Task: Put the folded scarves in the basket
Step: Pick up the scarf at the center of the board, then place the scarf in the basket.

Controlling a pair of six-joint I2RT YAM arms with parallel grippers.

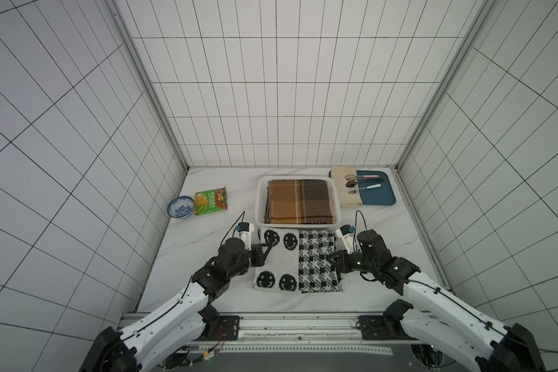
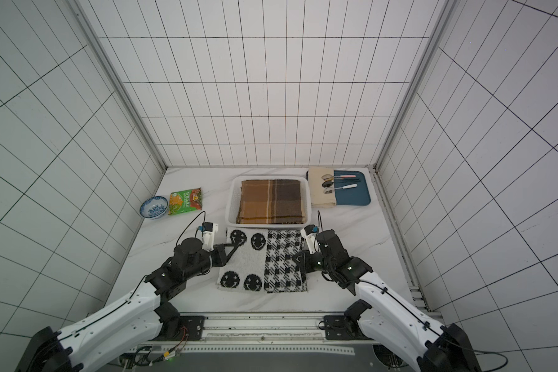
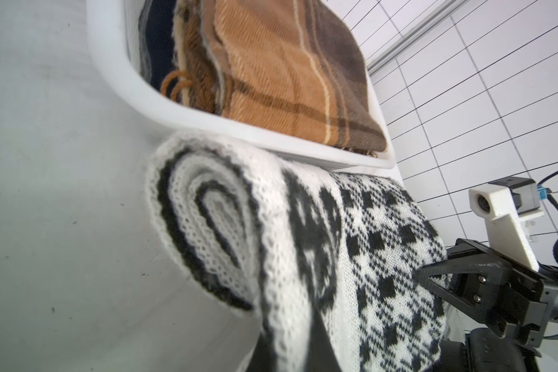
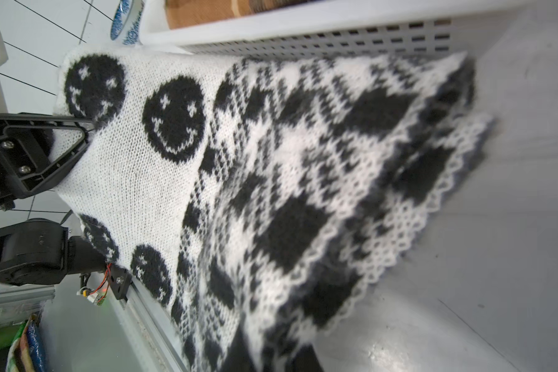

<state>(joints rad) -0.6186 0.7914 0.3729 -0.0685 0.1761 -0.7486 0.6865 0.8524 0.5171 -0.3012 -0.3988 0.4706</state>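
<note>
Left claw (image 1: 269,244) and right claw (image 1: 328,257), each clenched on an opposite side edge of the folded scarf (image 1: 298,261), held above the tabletop (image 1: 187,238) just in front of the basket (image 1: 260,206); paired grip apparently to lift it level.

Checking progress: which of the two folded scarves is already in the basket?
The brown plaid scarf, inside the white basket; the black-and-white smiley scarf is outside it, held above the table.

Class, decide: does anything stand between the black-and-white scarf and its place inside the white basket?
Nothing lies between the black-and-white scarf and the basket. Inside, though, a folded brown plaid scarf already fills most of the basket.
</note>
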